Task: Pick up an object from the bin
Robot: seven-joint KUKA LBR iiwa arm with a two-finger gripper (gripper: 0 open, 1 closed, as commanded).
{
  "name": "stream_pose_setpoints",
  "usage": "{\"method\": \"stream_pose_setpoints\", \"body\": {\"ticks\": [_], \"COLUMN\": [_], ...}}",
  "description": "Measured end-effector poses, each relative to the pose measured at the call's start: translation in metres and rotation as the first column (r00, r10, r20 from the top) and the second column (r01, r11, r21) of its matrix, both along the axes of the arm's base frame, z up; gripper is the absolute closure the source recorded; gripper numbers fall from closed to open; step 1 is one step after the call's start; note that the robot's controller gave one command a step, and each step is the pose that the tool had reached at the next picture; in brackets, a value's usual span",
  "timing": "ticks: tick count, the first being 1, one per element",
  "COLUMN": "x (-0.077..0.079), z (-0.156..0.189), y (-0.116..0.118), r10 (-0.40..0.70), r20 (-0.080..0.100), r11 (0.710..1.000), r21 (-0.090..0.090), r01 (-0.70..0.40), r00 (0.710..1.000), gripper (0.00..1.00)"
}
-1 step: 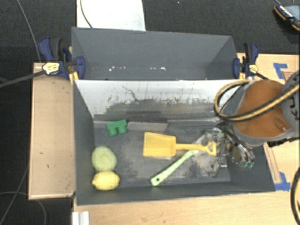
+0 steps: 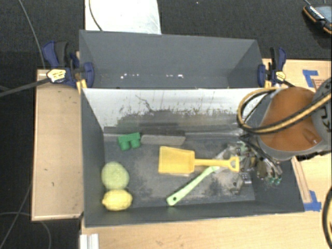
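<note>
"Yellow on the far left?"
"Yes, a lemon (image 2: 117, 199), well apart from my gripper (image 2: 240, 171), a pale green ball (image 2: 115, 175) just beside it, and a green block (image 2: 129, 140) a little nearer me."
"Closer still?"
"A yellow scoop (image 2: 175, 161) lies flat on the bin (image 2: 145, 190) floor, its handle end right at my gripper; a pale green stick (image 2: 188, 188) touches that handle."
"Gripper spread or pinching?"
"I cannot tell."

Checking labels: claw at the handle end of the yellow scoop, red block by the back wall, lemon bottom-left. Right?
No: the camera view shows the block is green, not red. The claw is at the handle end of the yellow scoop, and the lemon lies bottom-left.
</note>
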State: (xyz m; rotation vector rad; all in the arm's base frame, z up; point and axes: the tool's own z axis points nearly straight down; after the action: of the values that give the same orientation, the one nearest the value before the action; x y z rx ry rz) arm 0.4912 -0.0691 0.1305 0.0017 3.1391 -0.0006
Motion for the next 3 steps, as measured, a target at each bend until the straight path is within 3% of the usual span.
{"method": "stream_pose_setpoints", "body": {"ticks": [1,3], "x": [0.0751,0.0758], "z": [-0.0612,-0.0595], "y": [-0.0219,-0.0218], "r10": [0.294,0.288], "r20": [0.002,0.005], "r11": [0.956,0.958], "r21": [-0.001,-0.001], "r01": [-0.294,-0.288], "r00": [0.956,0.958], "gripper": [0.00,0.00]}}
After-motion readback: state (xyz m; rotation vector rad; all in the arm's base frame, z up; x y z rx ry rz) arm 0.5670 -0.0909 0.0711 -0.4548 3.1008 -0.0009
